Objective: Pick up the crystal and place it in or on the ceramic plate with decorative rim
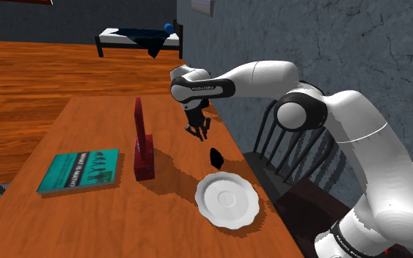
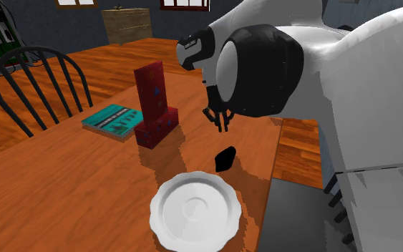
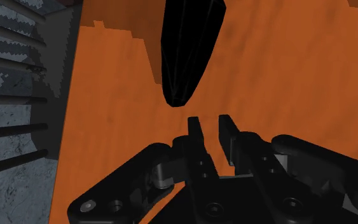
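The crystal is a small black faceted piece lying on the wooden table, just beyond the white plate with a scalloped rim. My black gripper hangs above the table, a little short of the crystal and apart from it. In the wrist view the crystal lies ahead of the fingertips, and my gripper is shut to a narrow slit with nothing between its fingers.
A tall red block-shaped object stands upright beside the plate, and a teal book lies flat beyond it. A dark spindle-back chair stands at the table's edge close to the crystal.
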{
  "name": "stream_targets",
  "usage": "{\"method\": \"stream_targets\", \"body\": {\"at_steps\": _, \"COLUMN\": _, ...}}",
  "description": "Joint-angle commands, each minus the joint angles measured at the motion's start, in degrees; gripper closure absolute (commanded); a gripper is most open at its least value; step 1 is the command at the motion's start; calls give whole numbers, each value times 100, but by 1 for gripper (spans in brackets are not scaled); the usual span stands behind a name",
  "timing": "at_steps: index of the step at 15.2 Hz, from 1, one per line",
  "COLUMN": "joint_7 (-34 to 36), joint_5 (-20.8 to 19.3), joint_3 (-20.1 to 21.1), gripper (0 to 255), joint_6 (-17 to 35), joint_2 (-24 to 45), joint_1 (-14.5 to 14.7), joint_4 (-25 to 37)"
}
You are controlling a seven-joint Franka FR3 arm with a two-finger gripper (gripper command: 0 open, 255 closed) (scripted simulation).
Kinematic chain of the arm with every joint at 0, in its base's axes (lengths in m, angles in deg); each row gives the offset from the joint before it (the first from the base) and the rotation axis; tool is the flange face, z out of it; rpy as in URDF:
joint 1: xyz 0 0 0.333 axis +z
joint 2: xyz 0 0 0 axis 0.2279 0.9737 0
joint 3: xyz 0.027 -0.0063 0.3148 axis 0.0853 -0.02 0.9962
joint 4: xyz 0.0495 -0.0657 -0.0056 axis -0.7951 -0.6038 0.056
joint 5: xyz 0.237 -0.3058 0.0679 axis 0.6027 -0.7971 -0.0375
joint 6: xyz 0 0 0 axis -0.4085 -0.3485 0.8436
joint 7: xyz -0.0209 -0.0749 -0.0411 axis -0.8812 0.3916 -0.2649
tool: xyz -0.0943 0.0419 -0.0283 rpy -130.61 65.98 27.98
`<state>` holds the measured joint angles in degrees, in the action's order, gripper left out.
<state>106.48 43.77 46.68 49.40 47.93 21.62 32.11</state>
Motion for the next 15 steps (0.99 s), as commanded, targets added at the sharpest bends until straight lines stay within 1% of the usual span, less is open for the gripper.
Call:
{"method": "stream_targets", "body": {"at_steps": 1, "joint_7": 0, "joint_5": 0, "joint_3": 0, "gripper": 255, "joint_6": 0, "joint_2": 0, "joint_1": 0, "joint_4": 0}}
{"method": "stream_targets", "body": {"at_steps": 7, "joint_7": 0, "joint_5": 0, "joint_3": 0, "gripper": 255, "joint_6": 0, "joint_2": 0, "joint_1": 0, "joint_4": 0}}
{"method": "stream_targets", "body": {"at_steps": 8, "joint_7": 0, "joint_5": 0, "joint_3": 0, "gripper": 0, "joint_6": 0, "joint_2": 0, "joint_1": 0, "joint_4": 0}}
{"method": "stream_targets", "body": {"at_steps": 9, "joint_7": 194, "joint_5": 97, "joint_3": 38, "gripper": 0, "joint_6": 534, "joint_2": -516, "joint_1": -119, "joint_4": -954}}
{"method": "stream_targets", "body": {"at_steps": 11, "joint_7": 514, "joint_5": 287, "joint_3": 89, "gripper": 0, "joint_6": 1411, "joint_2": -1290, "joint_1": -302, "joint_4": -2398}}
{"method": "stream_targets", "body": {"at_steps": 13, "joint_7": 780, "joint_5": 483, "joint_3": 115, "gripper": 0, "joint_6": 2182, "joint_2": -1898, "joint_1": -431, "joint_4": -3554}}
{"method": "stream_targets", "body": {"at_steps": 15, "joint_7": 1016, "joint_5": 684, "joint_3": 138, "gripper": 0, "joint_6": 2904, "joint_2": -2406, "joint_1": -524, "joint_4": -4553}}
